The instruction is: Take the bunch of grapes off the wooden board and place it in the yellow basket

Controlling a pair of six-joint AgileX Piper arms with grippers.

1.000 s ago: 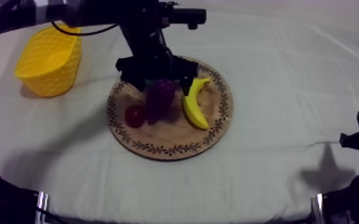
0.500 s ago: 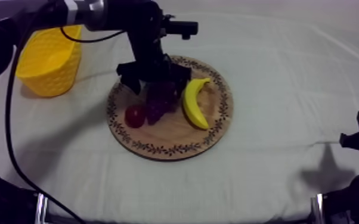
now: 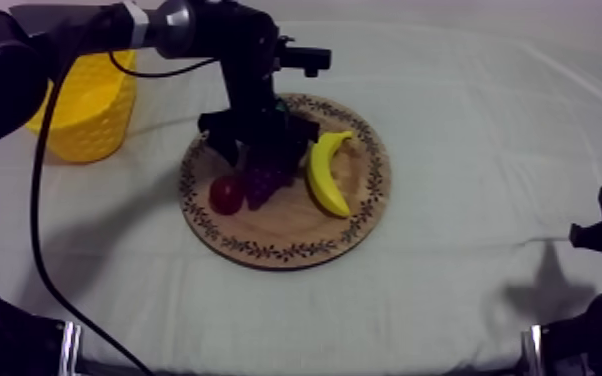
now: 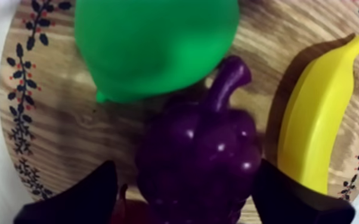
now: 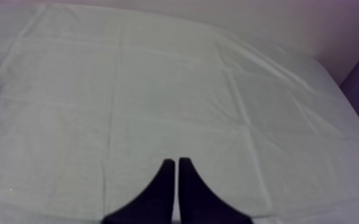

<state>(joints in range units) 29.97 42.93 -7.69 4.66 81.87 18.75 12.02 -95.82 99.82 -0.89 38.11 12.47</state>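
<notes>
Step in hand: grasping the bunch of grapes [image 3: 265, 176]. It's on the wooden board [image 3: 295, 250], centre of the top view, not lifted yet.

Left arm [image 3: 215, 30] comes in from the upper left of the frame. Left jaws are wide open and down over the grapes, one finger [image 4: 80, 199] on each side of the bunch in the left wrist view. Nothing gripped yet. I see a small gap on one side; the other finger is near touching.

Neighbours are tight:
- pear [image 4: 155, 47] touches the stem end of the grapes
- banana [image 3: 327, 172] is just beside the outer finger
- small red fruit [image 3: 226, 194] is just beside the grapes on the other side

My take on doing it well:
- centre the jaws on the body of the bunch, not the stem
- close slowly so the near finger doesn't shove the bunch into the red fruit
- keep the outer finger off the banana
- lift straight up until clear of the pear, then swing to the yellow basket [image 3: 90, 110], upper left of the frame

Main risk: the lumpy surface slips, or a neighbour gets dragged along.

Right jaws are closed together on nothing, parked over bare table.
</notes>
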